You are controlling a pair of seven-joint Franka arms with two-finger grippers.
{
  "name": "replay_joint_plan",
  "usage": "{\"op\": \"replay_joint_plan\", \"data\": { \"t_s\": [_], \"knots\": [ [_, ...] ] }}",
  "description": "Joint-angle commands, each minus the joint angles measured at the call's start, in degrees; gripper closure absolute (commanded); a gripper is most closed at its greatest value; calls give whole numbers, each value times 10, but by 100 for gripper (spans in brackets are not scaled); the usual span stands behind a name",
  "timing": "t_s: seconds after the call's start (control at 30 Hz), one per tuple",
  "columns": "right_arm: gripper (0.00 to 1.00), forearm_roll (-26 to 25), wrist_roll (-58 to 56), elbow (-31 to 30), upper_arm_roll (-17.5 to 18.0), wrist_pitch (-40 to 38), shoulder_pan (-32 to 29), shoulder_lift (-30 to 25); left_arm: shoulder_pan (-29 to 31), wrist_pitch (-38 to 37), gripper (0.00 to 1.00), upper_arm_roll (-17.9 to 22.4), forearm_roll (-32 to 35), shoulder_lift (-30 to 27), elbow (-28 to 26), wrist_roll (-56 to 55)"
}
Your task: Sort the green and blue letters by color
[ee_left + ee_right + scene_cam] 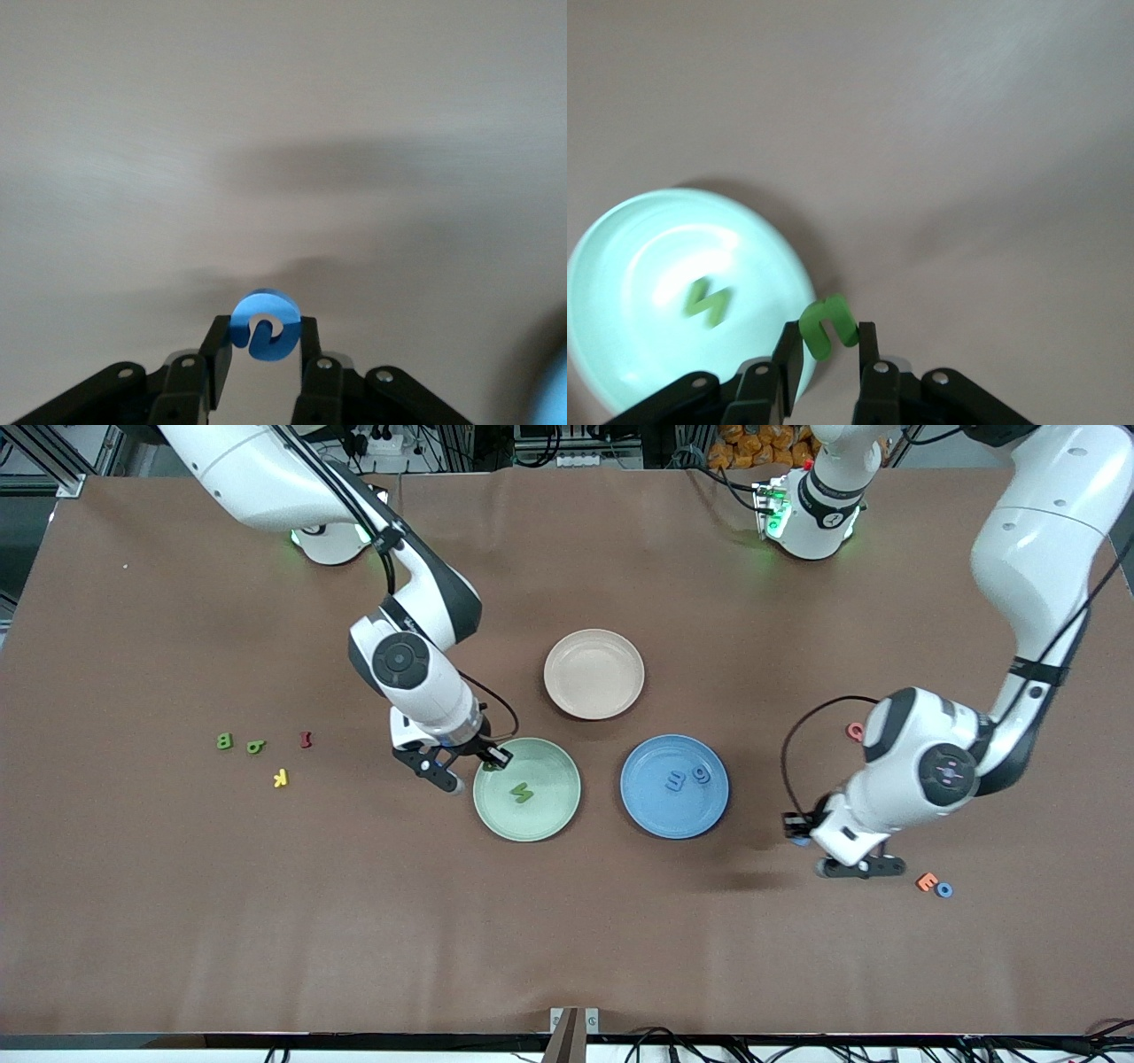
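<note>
Left tool (266, 341) around blue letter (264, 324)

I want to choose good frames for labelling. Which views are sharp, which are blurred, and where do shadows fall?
Front view: sharp, evenly lit; a soft shadow lies on the brown table under the left gripper. Left wrist view: the small light blue letter in the fingers is clear, the table smeared. Right wrist view: the pale green round plate glares white, and the grass green letter in the right gripper is slightly soft.

one letter (521, 792) in plate (549, 824)
</note>
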Motion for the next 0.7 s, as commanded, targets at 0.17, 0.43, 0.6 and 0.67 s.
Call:
{"op": "replay_joint_plan", "data": {
  "t_s": [0.17, 0.43, 0.6, 0.67],
  "knots": [
    [84, -43, 50, 72, 0, -7, 13, 74, -110, -20, 79, -4, 2, -23, -8, -211],
    [0, -43, 53, 76, -1, -9, 13, 73, -182, -19, 79, 3, 2, -17, 0, -299],
    [0, -57, 51, 76, -1, -11, 7, 66, -195, -19, 76, 9, 3, -16, 0, -304],
    [0, -58, 43, 72, -1, -11, 4, 61, -196, -19, 64, 14, 4, -15, 0, -304]
  ]
}}
